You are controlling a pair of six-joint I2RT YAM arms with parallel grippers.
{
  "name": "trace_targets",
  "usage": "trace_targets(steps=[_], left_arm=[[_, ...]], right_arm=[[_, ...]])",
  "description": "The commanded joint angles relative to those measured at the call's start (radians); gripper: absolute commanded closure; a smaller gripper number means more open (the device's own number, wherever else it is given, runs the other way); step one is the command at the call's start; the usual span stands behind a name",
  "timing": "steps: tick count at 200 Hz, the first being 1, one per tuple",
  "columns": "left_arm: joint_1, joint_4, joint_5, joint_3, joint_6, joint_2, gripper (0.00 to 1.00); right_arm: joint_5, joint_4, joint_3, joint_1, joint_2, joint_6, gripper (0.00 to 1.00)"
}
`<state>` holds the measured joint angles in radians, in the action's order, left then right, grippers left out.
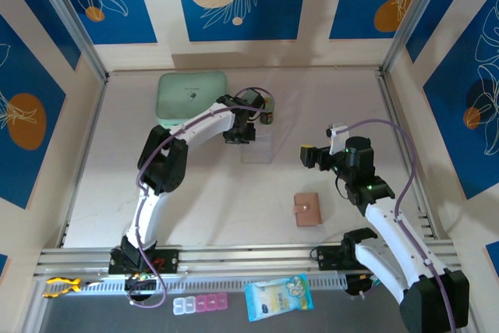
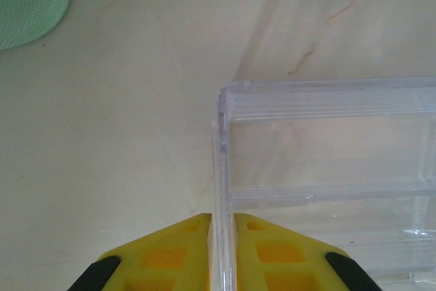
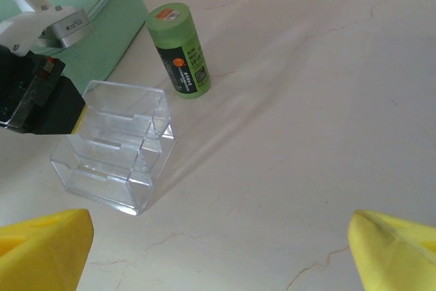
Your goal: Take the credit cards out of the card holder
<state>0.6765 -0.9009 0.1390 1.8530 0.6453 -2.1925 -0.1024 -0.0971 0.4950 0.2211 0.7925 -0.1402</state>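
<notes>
Card holder [image 1: 309, 209]: salmon-pink, folded shut, lying flat on the table [image 1: 327, 115] at about 4 o'clock from the table's centre in the top view, snap tab on its left edge. Nothing touches it.

Right gripper [image 1: 312, 155]: hangs near the holder, at roughly 12 o'clock from it. Jaws spread wide, nothing between them; its yellow fingers [image 3: 48, 247] sit at the lower corners of the right wrist view.

Clear plastic box [image 3: 116, 148]: stepped, standing at 11 o'clock from the holder, well apart from it.

Left gripper [image 2: 223, 250]: jaws nearly together, pinching one wall of the box between the yellow pads.

Green canister [image 3: 178, 49]: upright, at 1 o'clock from the box, near it.

Mint-green case [image 1: 192, 96]: at 10 o'clock from the box.
</notes>
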Motion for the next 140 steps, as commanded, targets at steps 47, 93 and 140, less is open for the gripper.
trace_targets(steps=[47, 93, 140], left_arm=[[-0.008, -0.003, -0.022, -0.036, -0.028, 0.099, 0.85], [-0.009, 0.018, -0.036, -0.080, -0.045, 0.178, 0.84], [-0.030, 0.053, -0.077, -0.179, -0.103, 0.310, 0.80]], right_arm=[[-0.035, -0.088, 0.027, 0.030, -0.047, -0.053, 0.04], [-0.011, -0.353, 0.141, 0.041, -0.030, -0.252, 0.07], [0.012, -0.642, 0.240, 0.074, 0.040, -0.482, 0.12]])
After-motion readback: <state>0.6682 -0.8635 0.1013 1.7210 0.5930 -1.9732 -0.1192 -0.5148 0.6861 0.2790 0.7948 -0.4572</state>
